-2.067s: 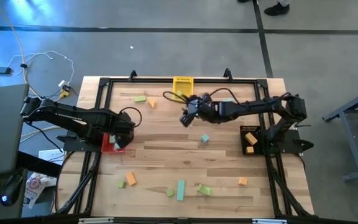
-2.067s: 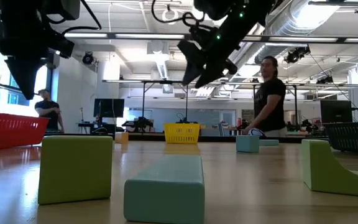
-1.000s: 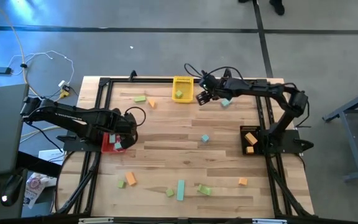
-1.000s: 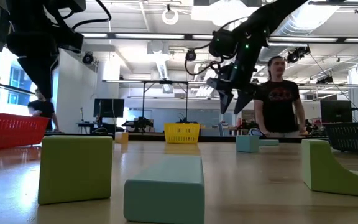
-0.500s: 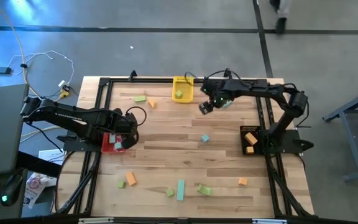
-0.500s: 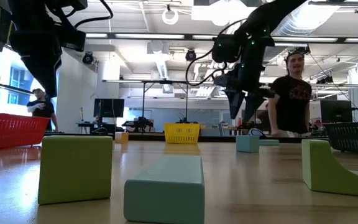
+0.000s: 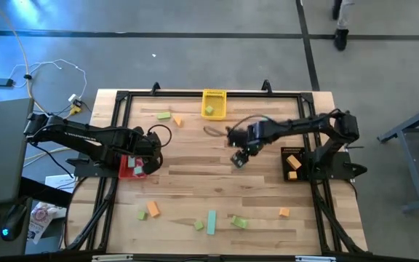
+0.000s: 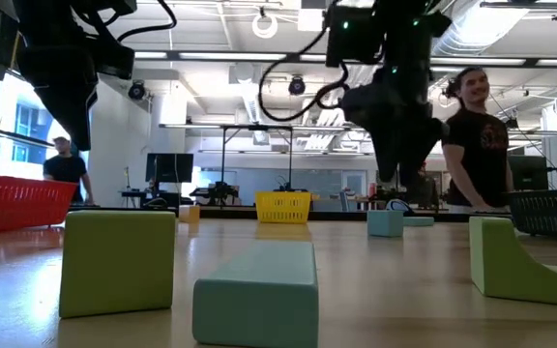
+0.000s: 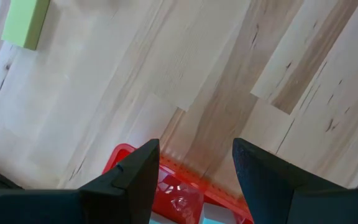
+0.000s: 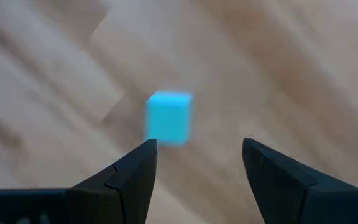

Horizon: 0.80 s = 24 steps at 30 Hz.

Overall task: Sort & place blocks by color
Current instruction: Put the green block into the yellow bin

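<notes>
- Two dark arms work over a wooden bench (image 7: 195, 175) scattered with small blocks.
- Right tool (image 7: 238, 158) hangs near the middle of the bench, directly over a small teal cube (image 10: 168, 117); its fingers (image 10: 126, 180) stand apart and empty, with the cube showing between them but lower down, on the wood.
- Left tool (image 7: 138, 164) sits over the red bin (image 7: 128, 167) at the left edge of the bench, fingers (image 9: 132, 180) spread and holding nothing; the bin's red rim (image 9: 166, 168) shows between them.
- Yellow bin (image 7: 213, 103) stands at the middle of the far edge with a light green block (image 7: 209, 110) inside it.
- Black bin (image 7: 292, 164) sits at the right edge, beside the right arm's base, with orange blocks (image 7: 292, 161) in it.
- Near the far-left corner lie a light green piece (image 7: 164, 115) and an orange triangle (image 7: 177, 121), close together.
- Along the near edge lie an orange oblong block just beside a green cube (image 7: 142, 215), then a small green block (image 7: 199, 225), a long teal bar (image 7: 212, 222), and a green wedge (image 7: 239, 221).
- One more orange block (image 7: 284, 212) rests toward the near-right corner.
- Beyond the bench, the low view shows a person in a dark shirt (image 8: 477, 145) standing, and another person (image 8: 66, 164) farther back.
</notes>
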Motion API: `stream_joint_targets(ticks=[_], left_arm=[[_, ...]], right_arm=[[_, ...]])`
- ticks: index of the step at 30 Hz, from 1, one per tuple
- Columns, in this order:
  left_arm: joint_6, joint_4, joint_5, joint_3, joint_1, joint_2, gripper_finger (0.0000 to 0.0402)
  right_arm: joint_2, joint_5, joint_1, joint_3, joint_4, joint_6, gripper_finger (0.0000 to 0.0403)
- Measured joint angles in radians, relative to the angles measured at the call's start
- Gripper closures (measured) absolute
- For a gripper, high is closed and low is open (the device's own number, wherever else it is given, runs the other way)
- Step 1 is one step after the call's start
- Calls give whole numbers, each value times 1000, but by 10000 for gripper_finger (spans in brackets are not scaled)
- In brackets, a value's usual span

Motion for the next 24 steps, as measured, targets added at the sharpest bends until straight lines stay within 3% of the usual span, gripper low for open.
stream_joint_targets(ticks=[12, 24], left_arm=[[-1, 27, 0, 0, 0, 0, 212], [25, 112, 1, 0, 0, 0, 211]], right_arm=[[0, 28, 364, 0, 74, 202, 181], [0, 237, 630, 0, 379, 324, 181]])
